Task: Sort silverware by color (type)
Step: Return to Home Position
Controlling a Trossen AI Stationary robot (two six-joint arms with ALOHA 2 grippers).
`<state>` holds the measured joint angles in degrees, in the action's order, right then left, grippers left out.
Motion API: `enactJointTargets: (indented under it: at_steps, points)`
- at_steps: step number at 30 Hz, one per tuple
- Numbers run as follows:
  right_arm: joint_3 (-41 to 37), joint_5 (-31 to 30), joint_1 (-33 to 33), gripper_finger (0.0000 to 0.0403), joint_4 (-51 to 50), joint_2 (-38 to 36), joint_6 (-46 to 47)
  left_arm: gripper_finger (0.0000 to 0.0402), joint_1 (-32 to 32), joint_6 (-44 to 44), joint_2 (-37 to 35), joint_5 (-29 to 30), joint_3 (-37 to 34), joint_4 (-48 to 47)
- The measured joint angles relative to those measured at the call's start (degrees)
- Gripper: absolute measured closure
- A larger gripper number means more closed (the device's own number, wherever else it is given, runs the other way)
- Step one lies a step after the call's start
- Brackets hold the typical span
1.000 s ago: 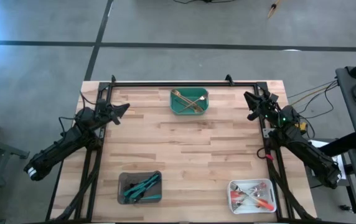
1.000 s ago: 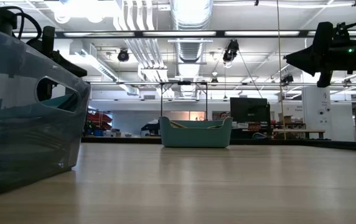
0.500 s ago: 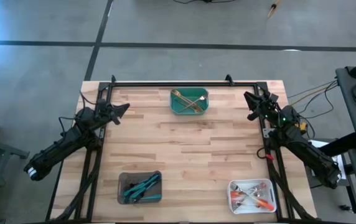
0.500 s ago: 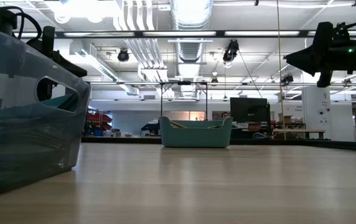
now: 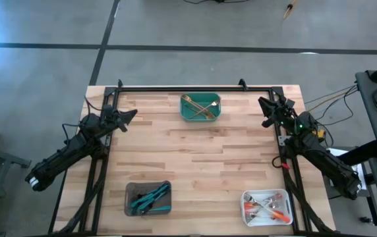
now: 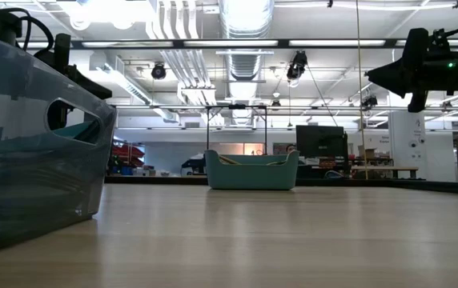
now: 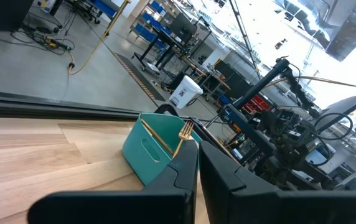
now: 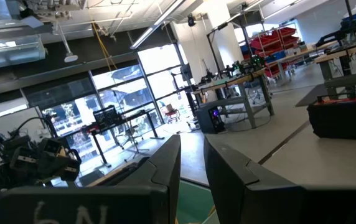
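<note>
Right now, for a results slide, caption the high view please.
Silverware sorted: gold pieces in green tray, teal pieces in grey tray, red-orange pieces in white tray; left arm, right arm flanking.

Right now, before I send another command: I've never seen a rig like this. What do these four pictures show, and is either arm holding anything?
You are looking at a robot with two dark arms at a wooden table. The high picture looks straight down. The low one looks level across the tabletop. The other two come from cameras on each wrist, looking past that arm's own fingers.

The left end effector and the right end effector hover near the table's side edges, and neither holds anything.

The silverware lies in three trays:
- gold forks in the green tray
- teal-handled pieces in the grey tray
- orange-handled pieces in the white tray
</note>
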<state>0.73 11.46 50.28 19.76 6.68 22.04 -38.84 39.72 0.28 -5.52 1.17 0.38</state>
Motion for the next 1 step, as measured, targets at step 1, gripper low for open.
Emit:
enactJointTargets:
  at_steps: [1]
  points:
    - [0.0, 0.0, 0.0, 0.0339, 0.01, 0.0, 0.0, 0.0401, 0.0, 0.0, -0.01, -0.01, 0.0, -0.02]
